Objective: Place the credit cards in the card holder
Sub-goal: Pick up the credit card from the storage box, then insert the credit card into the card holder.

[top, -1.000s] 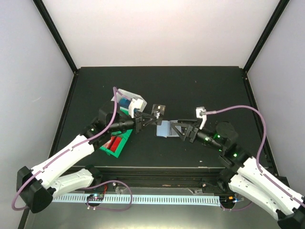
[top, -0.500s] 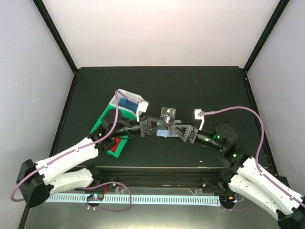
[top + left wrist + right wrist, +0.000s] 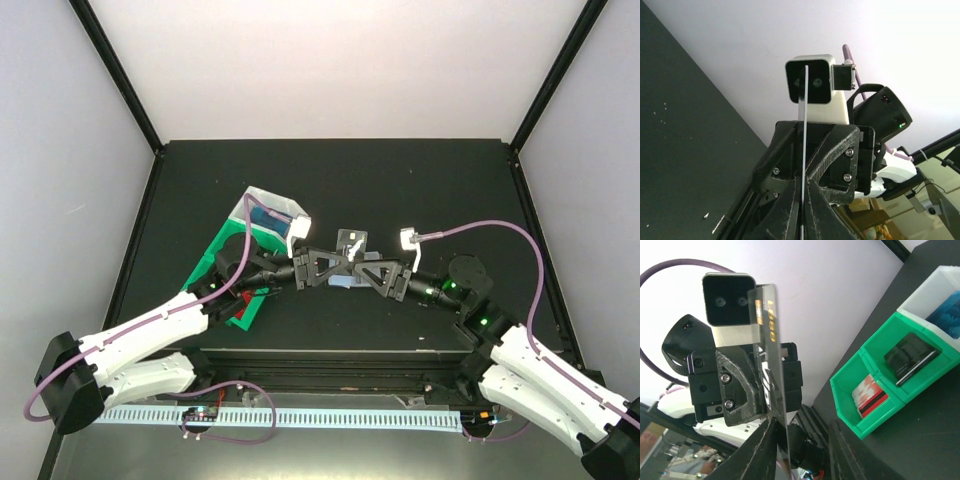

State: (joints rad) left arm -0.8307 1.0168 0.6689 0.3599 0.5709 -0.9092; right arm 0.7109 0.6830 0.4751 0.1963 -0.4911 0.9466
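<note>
Two grippers meet nose to nose over mid-table (image 3: 420, 180). The L gripper (image 3: 336, 262) is clenched on a dark credit card (image 3: 352, 240) and holds it upright. In the L wrist view the card shows edge-on as a thin pale line pinched between the fingers (image 3: 785, 212).

The R gripper (image 3: 364, 268) faces it. Its jaws straddle the same card but are not clamped: in the R wrist view the card sits by one finger (image 3: 760, 450), w/ a gap to the other.

Writing: the card face carries a short column of gold embossed characters near its top edge and white lettering lower down. Both are seen at a steep angle and neither can be read w/ confidence. No brand name is legible.

The card holder (image 3: 340, 285) lies on the table directly beneath the two grippers. Only a sliver of its light blue inside shows btwn them.

To the L, a green tray (image 3: 845, 407) holds a red-and-white card (image 3: 867, 394) in one compartment and a stack of black cards (image 3: 907, 360) in the next. A white tray (image 3: 940, 285) touches its far end, w/ a blue item (image 3: 946, 315) inside.
</note>
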